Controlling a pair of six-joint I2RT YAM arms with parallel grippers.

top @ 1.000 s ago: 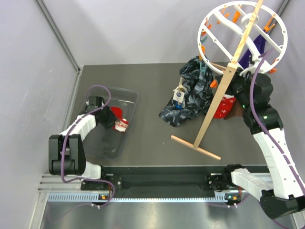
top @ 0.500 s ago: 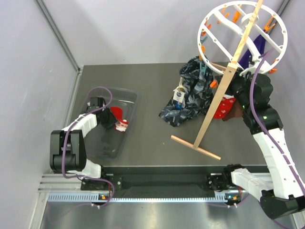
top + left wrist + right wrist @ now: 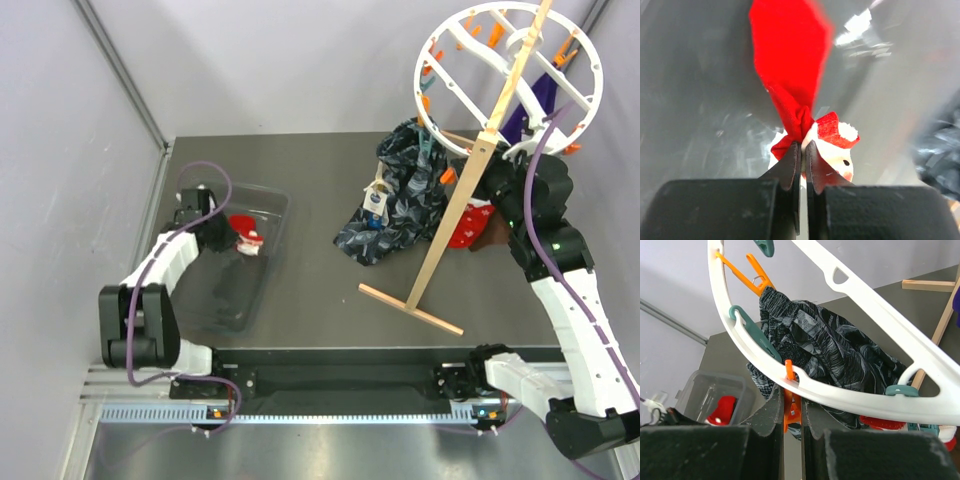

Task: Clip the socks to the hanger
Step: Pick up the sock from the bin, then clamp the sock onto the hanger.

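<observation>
The red sock (image 3: pixel 790 60), pinched tight by the left gripper (image 3: pixel 801 150), should be lifted clear of the bin (image 3: pixel 250 187) toward the orange clip (image 3: pixel 789 415) squeezed in the closed right gripper (image 3: pixel 791 400).

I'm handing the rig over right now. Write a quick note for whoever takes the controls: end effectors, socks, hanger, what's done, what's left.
Left end effector: shut on a red sock in the clear bin.
Right end effector: shut on an orange clip at the lower edge of the hanger ring.
Other items: a red patterned sock and a dark cloth sit below the ring; I cannot tell whether they are clipped.
Done: sock pinched, clip gripped.
Left: carry the red sock to the hanger and clip it.
</observation>
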